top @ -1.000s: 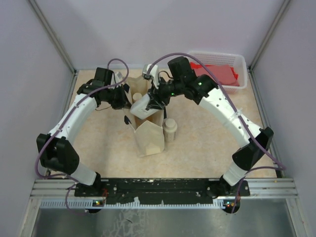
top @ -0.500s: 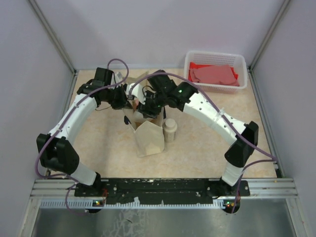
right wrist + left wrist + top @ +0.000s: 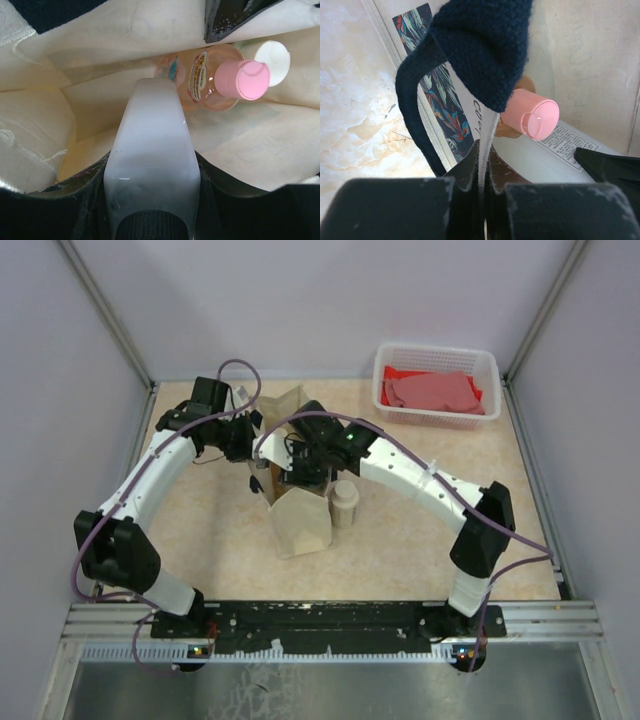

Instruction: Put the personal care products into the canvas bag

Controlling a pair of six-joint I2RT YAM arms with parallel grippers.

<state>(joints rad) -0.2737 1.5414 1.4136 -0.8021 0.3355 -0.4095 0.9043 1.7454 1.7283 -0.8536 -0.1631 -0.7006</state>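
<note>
Right tool [image 3: 152,192], clamped on the white square dark-capped bottle [image 3: 150,145], has just swung down into the beige canvas bag [image 3: 45,135] beside the orange pink-capped bottle [image 3: 215,80], left tool [image 3: 482,185] pinching the bag's rim, so release looks next.

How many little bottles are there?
4: the white bottle, held by the right gripper inside the canvas bag; the pink-capped bottle and a pale-capped one deeper in; the cream bottle on the table outside.

right gripper [image 3: 152,194] shifted, white bottle [image 3: 150,150] into canvas bag [image 3: 300,528]
</note>
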